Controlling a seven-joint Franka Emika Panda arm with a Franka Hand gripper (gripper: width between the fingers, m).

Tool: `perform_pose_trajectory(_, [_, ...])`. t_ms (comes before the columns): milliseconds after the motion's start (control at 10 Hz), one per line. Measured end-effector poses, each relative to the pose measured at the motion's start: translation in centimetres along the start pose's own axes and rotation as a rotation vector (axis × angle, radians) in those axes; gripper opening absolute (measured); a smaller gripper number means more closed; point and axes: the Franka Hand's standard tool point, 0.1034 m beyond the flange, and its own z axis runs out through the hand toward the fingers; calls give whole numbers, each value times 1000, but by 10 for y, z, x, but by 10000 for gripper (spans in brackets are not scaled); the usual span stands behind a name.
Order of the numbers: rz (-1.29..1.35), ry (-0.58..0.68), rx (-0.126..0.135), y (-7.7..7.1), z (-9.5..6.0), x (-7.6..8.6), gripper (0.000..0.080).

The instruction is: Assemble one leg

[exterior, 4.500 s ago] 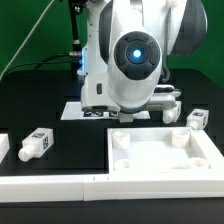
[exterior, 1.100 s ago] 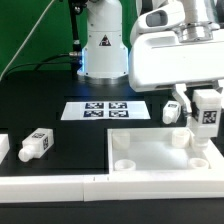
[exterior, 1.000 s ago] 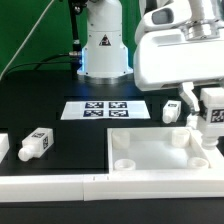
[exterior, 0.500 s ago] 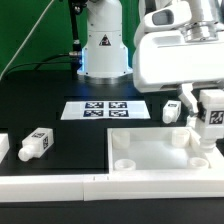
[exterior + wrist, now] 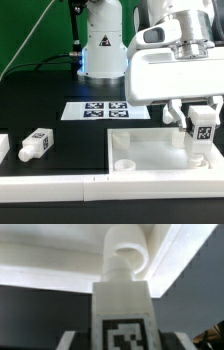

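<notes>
While claw (image 5: 203, 121) grips leg (image 5: 202, 142), upright over tray (image 5: 155, 178)

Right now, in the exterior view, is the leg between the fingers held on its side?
No, the leg stands upright, its tag facing the camera, over a corner of the white top.

Counter (image 5: 70, 135) open at the exterior view's left, save a spare leg (image 5: 37, 145); top (image 5: 155, 172) and end effector (image 5: 201, 123) with its leg (image 5: 201, 143) crowd its right
</notes>
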Motion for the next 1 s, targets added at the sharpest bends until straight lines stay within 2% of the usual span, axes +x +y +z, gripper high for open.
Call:
perform_pose_trajectory(300, [-5, -5, 4, -5, 1, -3, 284])
perform_pose_trajectory(700, [-5, -20, 4, -4, 7, -12, 284])
perform_pose_trajectory(1000, [-6, -9, 2, -4, 8, -13, 284])
